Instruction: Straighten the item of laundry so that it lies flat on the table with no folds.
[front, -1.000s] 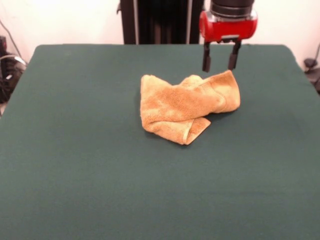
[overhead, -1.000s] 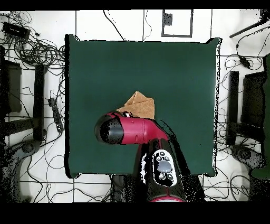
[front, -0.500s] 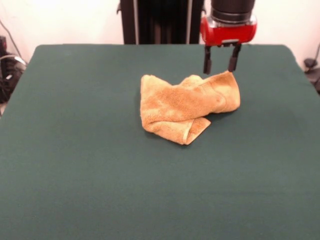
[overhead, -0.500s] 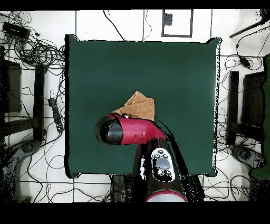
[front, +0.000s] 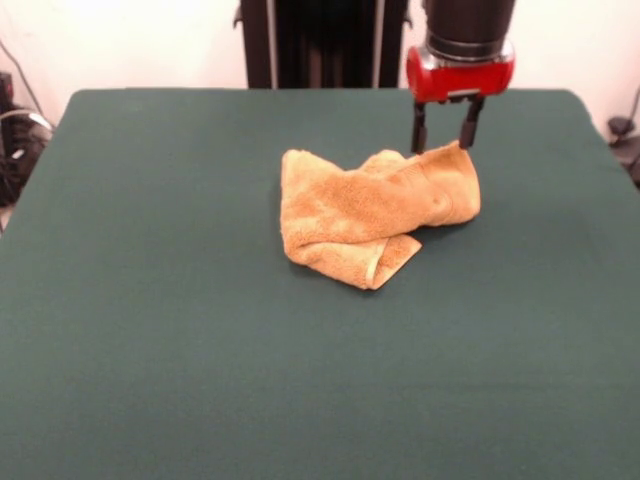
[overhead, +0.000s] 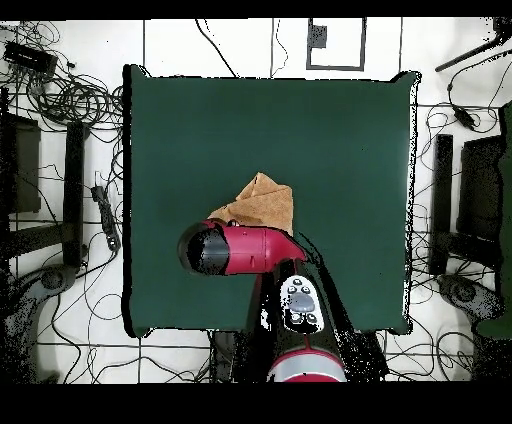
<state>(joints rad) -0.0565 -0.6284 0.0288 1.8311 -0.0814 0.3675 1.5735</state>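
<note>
The item of laundry (front: 365, 212), an orange-tan terry towel, lies crumpled and folded over itself near the middle of the green table (front: 180, 330). My gripper (front: 443, 143) hangs open just behind the towel's upper right corner, its two dark fingers (front: 420, 128) reaching down to the cloth's top edge with nothing between them. From above, the towel (overhead: 262, 204) shows as a small tan patch, partly covered by the red arm (overhead: 245, 250); the gripper itself is hidden under the arm there.
The table (overhead: 340, 150) stretches wide on every side of the towel. Cables and dark equipment (overhead: 60, 90) lie on the floor around its edges.
The gripper has moved slightly right and lower toward the towel's top right corner. The towel has not moved.
</note>
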